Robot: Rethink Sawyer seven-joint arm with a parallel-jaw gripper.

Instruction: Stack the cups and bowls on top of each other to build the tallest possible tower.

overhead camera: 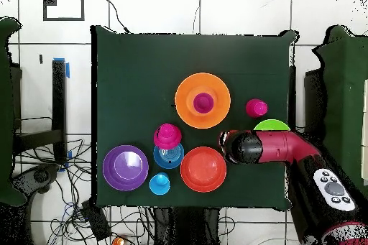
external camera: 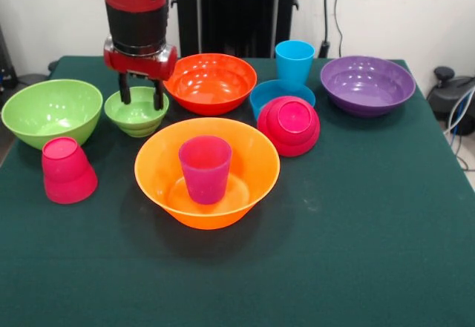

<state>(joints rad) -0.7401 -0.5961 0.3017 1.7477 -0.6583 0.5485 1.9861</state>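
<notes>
The large orange bowl [external camera: 207, 170] looked like glossy, smooth plastic, with light glinting on its inner wall. The magenta cup [external camera: 205, 167] standing in it was smooth plastic with a duller sheen. The purple bowl [external camera: 367, 84] at the far right shone glossily. The table [external camera: 356, 238] wore a matt, dark green cloth.

Dark green table [external camera: 356, 253] with scattered bowls [external camera: 367, 84] and cups [external camera: 295, 61].

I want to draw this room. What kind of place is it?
Probably a robot lab: a red and black robot arm over a green-covered table of bright plastic bowls, with loose cables on a tiled floor.
</notes>
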